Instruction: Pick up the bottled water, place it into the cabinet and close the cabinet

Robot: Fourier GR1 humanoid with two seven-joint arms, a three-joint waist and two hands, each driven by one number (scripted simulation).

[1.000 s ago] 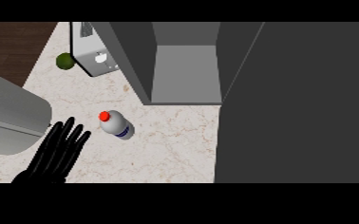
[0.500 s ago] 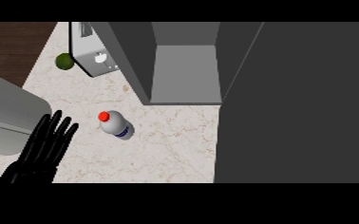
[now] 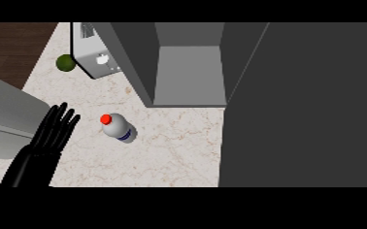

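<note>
The bottled water [image 3: 117,127], greyish white with a red cap and a blue label, stands on the marble counter [image 3: 172,150] left of centre. My left hand [image 3: 50,136] shows at the lower left, fingers straight and pointing up, a short way left of the bottle and not touching it. The grey cabinet [image 3: 188,73] stands open beyond the bottle, its inside bare. Its open door [image 3: 297,106] fills the right side of the view. My right hand does not show.
A green round fruit [image 3: 66,62] lies at the far left by a white toaster-like appliance [image 3: 97,58]. A grey metal surface [image 3: 18,111] runs along the left edge behind my hand. Dark wood floor [image 3: 25,48] lies past the counter's left edge.
My left hand has drifted left, then up, fingers still straight. The bottle and cabinet have not moved.
</note>
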